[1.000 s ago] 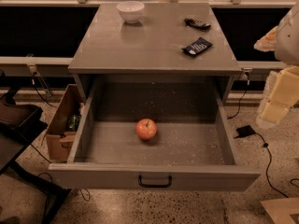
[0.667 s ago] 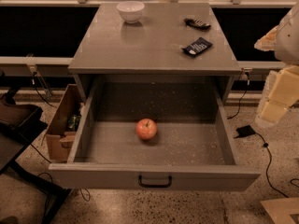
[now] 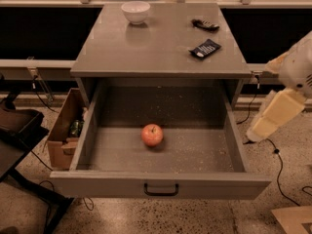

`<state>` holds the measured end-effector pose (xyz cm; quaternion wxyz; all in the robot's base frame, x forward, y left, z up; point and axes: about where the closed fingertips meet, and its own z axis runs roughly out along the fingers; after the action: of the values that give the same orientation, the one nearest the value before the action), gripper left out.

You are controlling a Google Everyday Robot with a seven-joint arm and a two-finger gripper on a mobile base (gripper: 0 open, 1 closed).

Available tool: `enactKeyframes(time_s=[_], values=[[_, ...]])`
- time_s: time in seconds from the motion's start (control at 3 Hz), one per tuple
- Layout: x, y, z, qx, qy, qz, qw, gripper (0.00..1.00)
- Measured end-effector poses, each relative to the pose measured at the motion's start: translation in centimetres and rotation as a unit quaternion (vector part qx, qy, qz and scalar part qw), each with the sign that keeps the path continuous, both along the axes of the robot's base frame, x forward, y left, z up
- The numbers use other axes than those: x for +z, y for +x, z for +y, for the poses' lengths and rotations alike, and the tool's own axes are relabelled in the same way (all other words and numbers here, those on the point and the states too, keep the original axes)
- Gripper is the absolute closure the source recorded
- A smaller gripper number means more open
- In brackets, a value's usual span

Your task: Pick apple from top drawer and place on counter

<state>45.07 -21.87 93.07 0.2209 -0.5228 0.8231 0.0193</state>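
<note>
camera view: gripper [image 3: 274, 116] at the right edge of the scene, outside the top drawer [image 3: 97, 184], just beyond its right wall and below the right front corner of the counter [image 3: 156, 48], hanging above the speckled room floor. open or closed: cannot tell.

apple [image 3: 152, 135] well to the left of the gripper and a little lower, alone on the drawer floor near the middle, stem up, touching no wall. between gripper and apple: the drawer's right wall, square across the straight line. drawer pulled out wide, black handle [image 3: 161, 189] on the front panel.

up and to the left of the gripper, on the counter: dark flat packet [image 3: 204, 48] nearest, small dark object [image 3: 204, 25] behind it, white bowl [image 3: 136, 11] farthest, at the back left.

far to the left of the gripper, past the drawer: open cardboard box [image 3: 61, 152] on the floor, close against the drawer's left wall. just below the gripper: black cable [image 3: 276, 151] trailing over the floor.
</note>
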Motion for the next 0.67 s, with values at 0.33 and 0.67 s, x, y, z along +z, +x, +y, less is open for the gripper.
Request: enactKeyframes(time_s=[0.33,0.67], values=[[-7.5,0.9,2.7,-0.011,0.134,-0.003,0.9909,0.00],[-9.0,5.2,5.6,-0.008,0.204,-0.053,0.9775,0.00]])
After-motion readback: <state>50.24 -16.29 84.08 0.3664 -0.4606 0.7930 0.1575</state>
